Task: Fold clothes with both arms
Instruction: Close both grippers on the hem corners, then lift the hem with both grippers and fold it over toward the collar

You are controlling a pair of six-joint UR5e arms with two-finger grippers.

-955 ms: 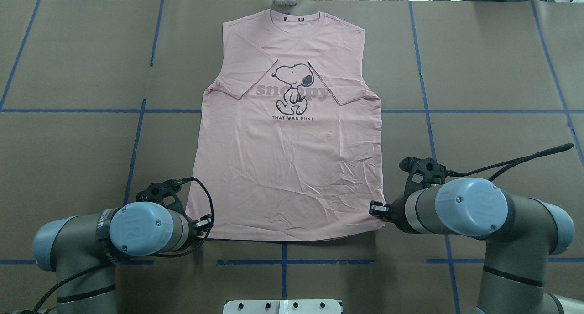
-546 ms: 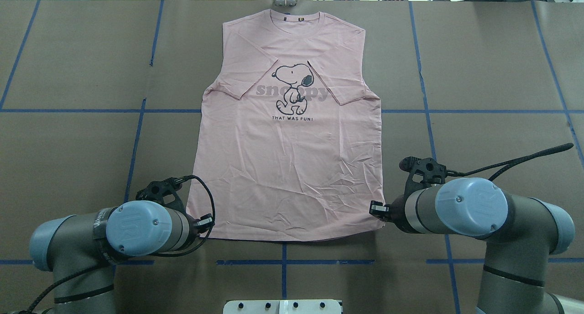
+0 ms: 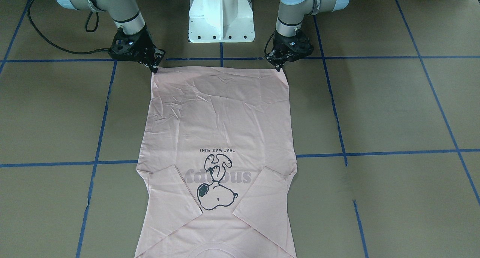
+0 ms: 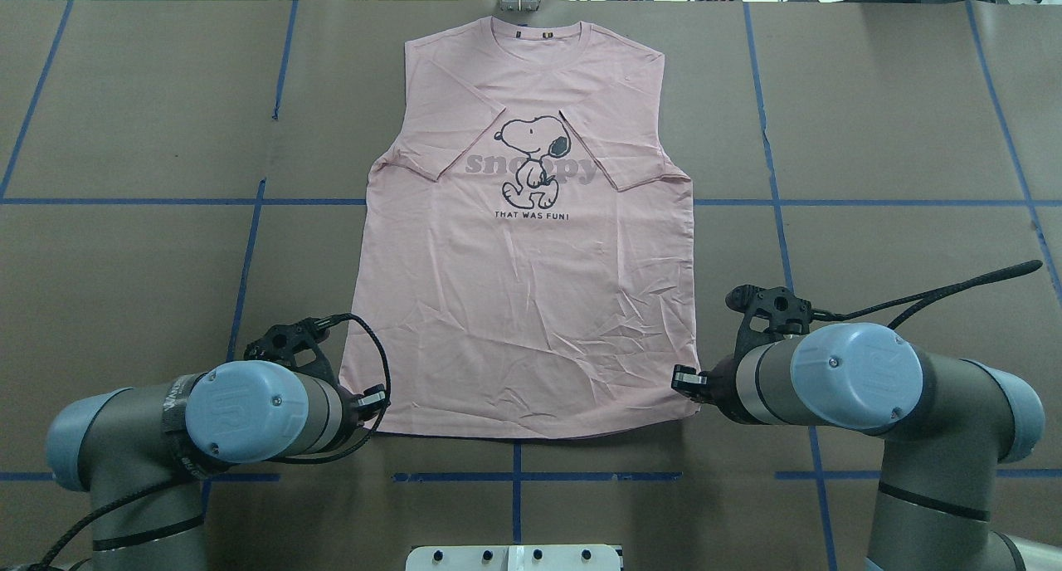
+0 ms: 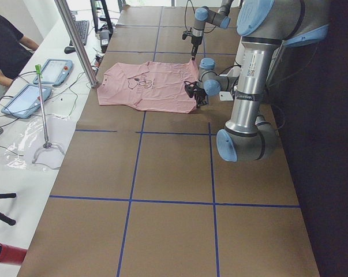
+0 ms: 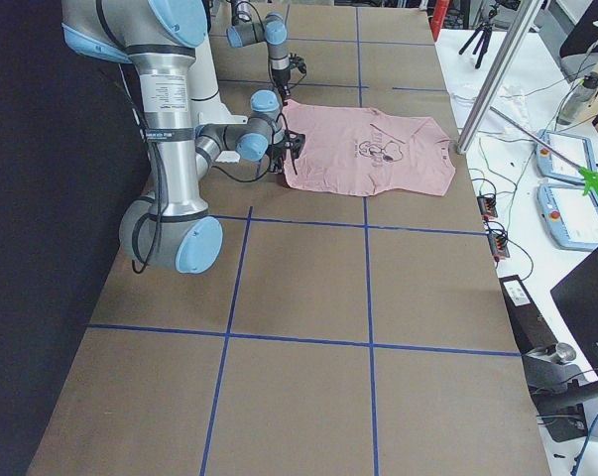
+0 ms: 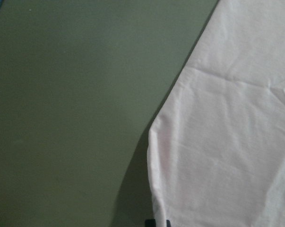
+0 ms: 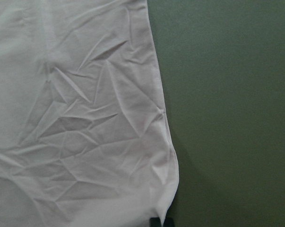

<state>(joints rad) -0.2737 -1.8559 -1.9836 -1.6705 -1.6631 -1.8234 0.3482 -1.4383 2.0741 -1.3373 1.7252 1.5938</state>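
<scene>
The pale pink T-shirt (image 4: 523,305) lies flat and face up on the brown table, sleeves folded inward over the dog print, collar at the far edge. My left gripper (image 3: 280,66) is at one near hem corner and my right gripper (image 3: 153,68) at the other, each with its fingers closed to a point on the cloth. In the left wrist view the shirt (image 7: 227,142) narrows to a slightly raised corner at the dark fingertip (image 7: 157,222). In the right wrist view the shirt (image 8: 76,118) does the same at the fingertip (image 8: 156,222). The overhead view shows both fingertips just beyond the wrists.
The white pedestal base (image 3: 221,14) stands between the arms, just behind the hem. Blue tape lines grid the brown table (image 4: 871,123). A metal pole (image 5: 75,40), tablets (image 5: 61,72) and a seated person (image 5: 6,46) are beyond the collar end.
My left arm has risen a little. The right arm and the shirt's body have stayed still.
</scene>
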